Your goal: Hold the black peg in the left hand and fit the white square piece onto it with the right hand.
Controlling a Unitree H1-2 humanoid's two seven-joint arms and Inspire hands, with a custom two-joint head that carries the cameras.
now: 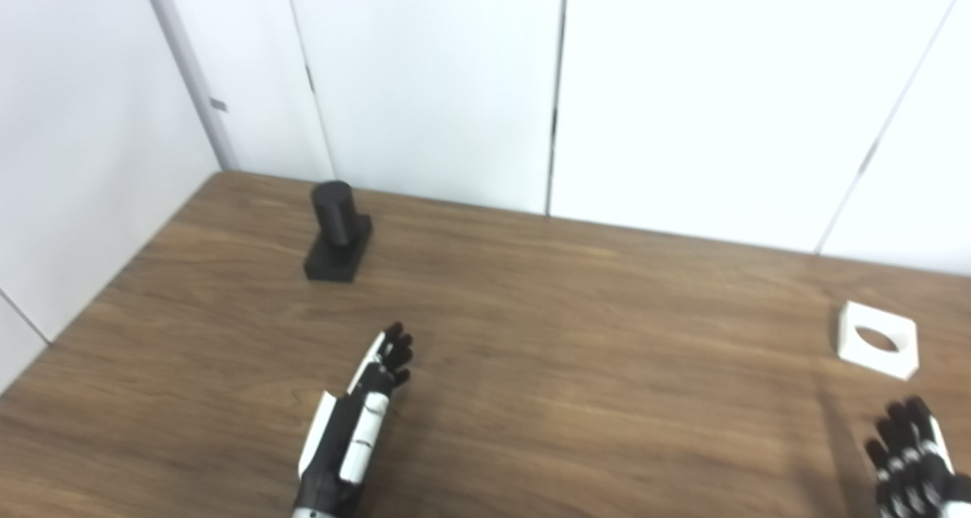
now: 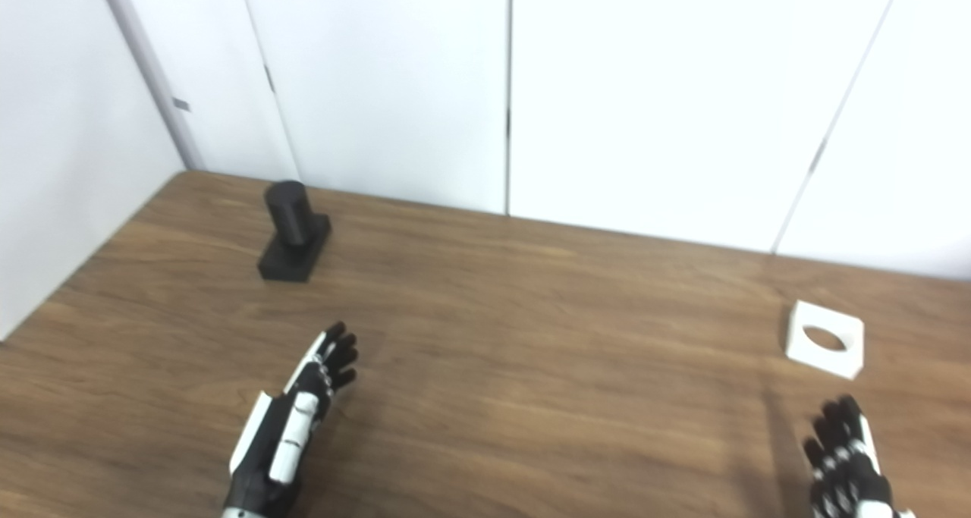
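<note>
You see both robot hands, left (image 1: pixel 364 415) and right (image 2: pixel 846 461), spread and empty; black peg (image 1: pixel 337 230) and white square piece (image 2: pixel 825 340) rest on the desk (image 1: pixel 569 351).

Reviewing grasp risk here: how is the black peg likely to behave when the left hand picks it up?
The black peg looks rigid, a thick cylinder upright on a flat square base, so it probably will not roll. It may tip if pushed high on the cylinder. Its smooth matte surface could slip somewhat. The left hand is open, short of it.

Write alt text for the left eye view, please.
Two robot hands, left and right, reach empty over a wooden table. A black peg stands upright far left; a white square piece with a round hole lies far right.
</note>
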